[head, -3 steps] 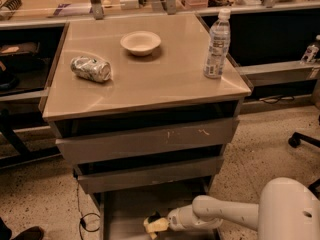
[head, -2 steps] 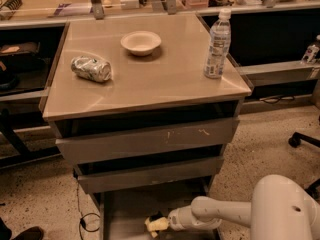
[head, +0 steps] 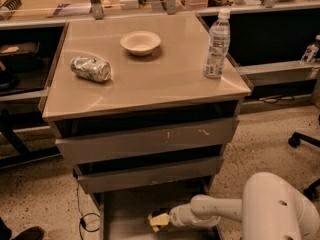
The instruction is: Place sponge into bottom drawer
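The bottom drawer [head: 125, 219] is pulled out below the two grey-fronted drawers, with its flat grey floor showing. My gripper [head: 165, 219] reaches into it from the right on a white arm. At its tip sits the sponge [head: 159, 220], a small pale yellow block with a dark top edge, low over the drawer floor. I cannot tell if the sponge rests on the floor or hangs just above it.
On the cabinet top are a crushed silver can [head: 90, 68], a white bowl [head: 140, 42] and a plastic water bottle [head: 217, 44]. A cable [head: 82, 219] lies on the speckled floor at the left. An office chair base [head: 305, 139] stands at the right.
The gripper and sponge have moved a little lower in the bottom drawer. The white arm joint at lower right has shifted slightly to the left.
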### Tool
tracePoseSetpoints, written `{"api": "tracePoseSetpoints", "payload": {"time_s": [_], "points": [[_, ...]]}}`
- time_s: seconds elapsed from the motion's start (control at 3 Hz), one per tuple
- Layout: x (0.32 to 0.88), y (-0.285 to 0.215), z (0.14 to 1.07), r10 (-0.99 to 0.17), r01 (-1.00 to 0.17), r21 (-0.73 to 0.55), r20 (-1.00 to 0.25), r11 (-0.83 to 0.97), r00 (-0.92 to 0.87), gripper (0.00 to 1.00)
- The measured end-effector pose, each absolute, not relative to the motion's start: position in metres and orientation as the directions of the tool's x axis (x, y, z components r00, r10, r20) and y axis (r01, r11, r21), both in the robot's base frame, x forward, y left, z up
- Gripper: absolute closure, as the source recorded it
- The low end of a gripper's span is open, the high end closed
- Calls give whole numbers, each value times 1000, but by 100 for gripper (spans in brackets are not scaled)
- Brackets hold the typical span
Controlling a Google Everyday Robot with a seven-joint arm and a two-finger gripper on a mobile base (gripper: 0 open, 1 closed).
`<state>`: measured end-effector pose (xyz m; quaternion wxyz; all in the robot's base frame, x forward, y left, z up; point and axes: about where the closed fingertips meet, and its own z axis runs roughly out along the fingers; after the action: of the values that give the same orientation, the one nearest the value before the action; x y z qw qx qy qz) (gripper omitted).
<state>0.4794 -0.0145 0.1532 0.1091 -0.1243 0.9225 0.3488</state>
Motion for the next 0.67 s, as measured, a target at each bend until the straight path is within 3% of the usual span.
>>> {"api": "tracePoseSetpoints", "payload": {"time_s": [0.33,0.67], "points": [[487,-13,144,-126,-285,630,-284,723,-950,100],[488,-13,144,-125,-284,630,-285,723,-950,81]]}}
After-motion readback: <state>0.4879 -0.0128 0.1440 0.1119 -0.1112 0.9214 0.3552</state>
